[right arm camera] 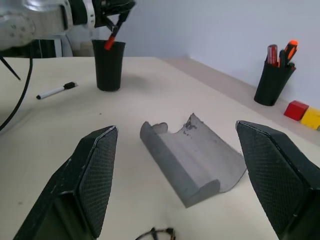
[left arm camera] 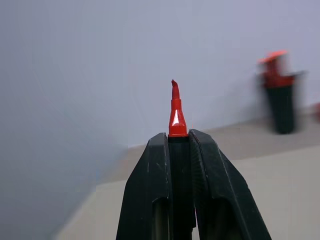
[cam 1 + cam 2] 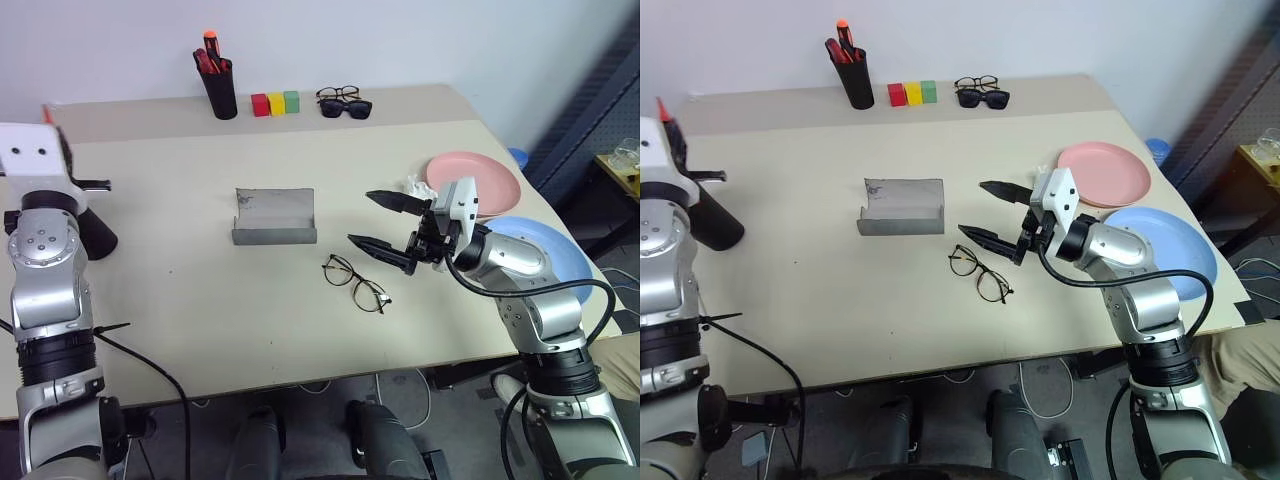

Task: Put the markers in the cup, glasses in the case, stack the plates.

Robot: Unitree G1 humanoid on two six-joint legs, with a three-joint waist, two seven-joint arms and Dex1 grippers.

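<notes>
nearest the head camera, the wire-framed glasses [image 3: 355, 282] lie folded on the desk [image 3: 200, 300], just below the right claw [image 3: 382, 222]. that claw hangs above the desk with its two black fingers spread wide apart and nothing between them, pointing toward the grey case [image 3: 274, 216]. the case lies open near the middle of the desk, its hollow facing up, close to the glasses but apart from them.

off to the robot's right, the pink plate [image 3: 474, 179] and the blue plate [image 3: 540, 250] lie side by side, unstacked, the blue one partly hidden by the right arm.

at the robot's left edge of the desk, the left claw [image 2: 179, 137] is raised with its fingers pressed together on a red-tipped marker [image 2: 176, 112]. in the right wrist view that marker [image 1: 113, 39] slants down over the mouth of the dark cup [image 1: 108, 65]. another marker [image 1: 56, 90], white-bodied with a dark cap, lies flat on the desk beside the cup.

along the far side stand a black pen holder [image 3: 220, 90] with red and orange markers, three small coloured blocks [image 3: 275, 103], dark sunglasses [image 3: 346, 108] and a second thin-framed pair [image 3: 338, 93] just behind them.
</notes>
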